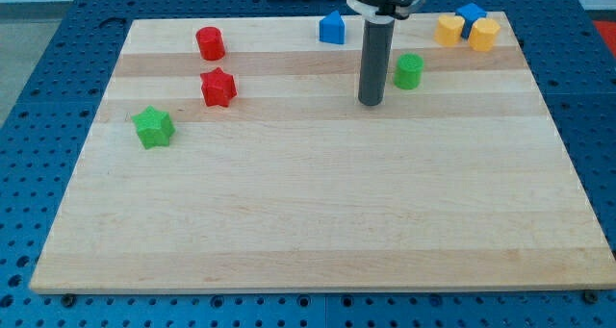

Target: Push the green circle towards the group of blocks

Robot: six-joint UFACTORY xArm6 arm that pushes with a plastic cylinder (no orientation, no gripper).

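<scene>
Green circle (408,71) just right of my tip (371,103) — lined up to shove toward the yellow-blue group (466,28); tool grasps nothing, bare rod.

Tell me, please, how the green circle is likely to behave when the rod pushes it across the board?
The green circle stands on a flat end, squat, so it will probably slide rather than tip or roll. Its round side may let it slip off my tip if struck off-centre. The smooth wooden board suggests little drag.

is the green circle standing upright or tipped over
Upright: the green circle shows its flat top, just right of my tip.
</scene>
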